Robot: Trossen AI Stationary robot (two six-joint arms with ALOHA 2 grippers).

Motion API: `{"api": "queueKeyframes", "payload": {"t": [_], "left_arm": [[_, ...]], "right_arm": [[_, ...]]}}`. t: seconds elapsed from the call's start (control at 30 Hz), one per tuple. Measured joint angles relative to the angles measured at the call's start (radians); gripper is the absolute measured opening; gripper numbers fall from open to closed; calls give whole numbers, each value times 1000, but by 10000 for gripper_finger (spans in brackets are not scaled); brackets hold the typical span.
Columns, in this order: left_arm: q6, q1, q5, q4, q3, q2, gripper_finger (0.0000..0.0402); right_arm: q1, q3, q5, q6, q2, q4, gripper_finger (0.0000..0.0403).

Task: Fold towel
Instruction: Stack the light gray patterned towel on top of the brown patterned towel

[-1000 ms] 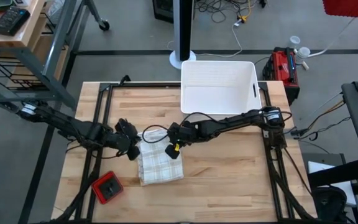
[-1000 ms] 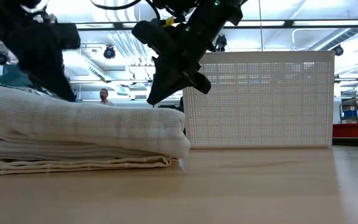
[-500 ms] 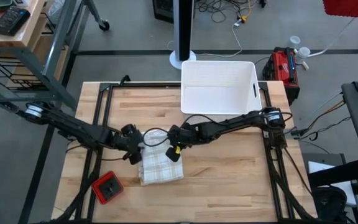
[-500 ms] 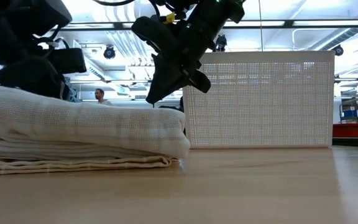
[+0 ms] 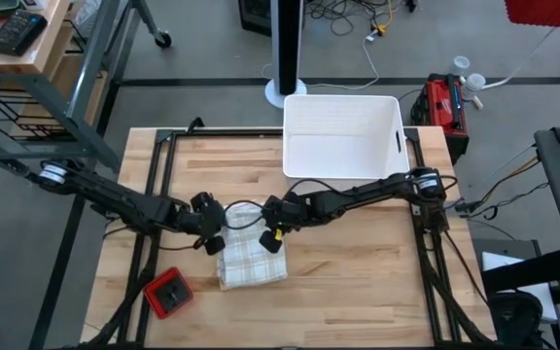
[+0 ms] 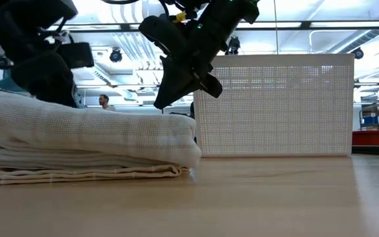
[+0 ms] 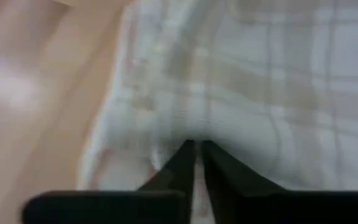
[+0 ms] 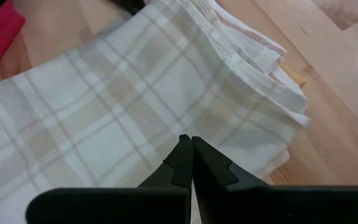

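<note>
Towel: the white cotton towel with beige checks (image 5: 251,256) lies folded in several layers on the pale wooden desk (image 5: 358,282), left of centre, its stacked edges showing in the low view (image 6: 91,145).
Left tool: your left tool (image 5: 212,240) sits at the towel's left edge; in its wrist view the two dark fingers (image 7: 182,165) stand nearly together, pressed against the cloth, and you cannot tell whether a fold is pinched between them.
Right tool: your right tool (image 5: 272,236) hovers over the towel's upper right corner; its tips are fully together (image 8: 188,152) with nothing between them.
Bin: the white perforated plastic bin (image 5: 343,136) stands behind the towel, apart from it.
Red object: a small red block with a dark centre (image 5: 168,294) lies near the towel's lower left corner.
Risk 1: if you draw the left tool away while cloth is caught, the top layers would likely drag and the fold open.
Risk 2: a downward push from the right tool could skew the stack, since nothing pins the far side.
Risk 3: the two arms are close; a crossing move may make them collide.
</note>
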Motion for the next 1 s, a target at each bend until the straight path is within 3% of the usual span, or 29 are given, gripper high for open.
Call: {"api": "queueKeyframes", "payload": {"t": [0.07, 0.27, 0.5, 1.0], "left_arm": [[-4, 0, -34, -57, 26, -12, 8], [-1, 0, -81, -248, 111, -36, 2], [-9, 6, -67, -252, 120, -39, 4], [35, 157, 162, -208, 112, -11, 132]], "right_arm": [[0, 0, 0, -5, 0, 1, 0], [0, -1, 1, -8, 0, 1, 0], [0, -1, 1, -7, 0, 9, 0], [9, -2, 1, -3, 0, 8, 0]]}}
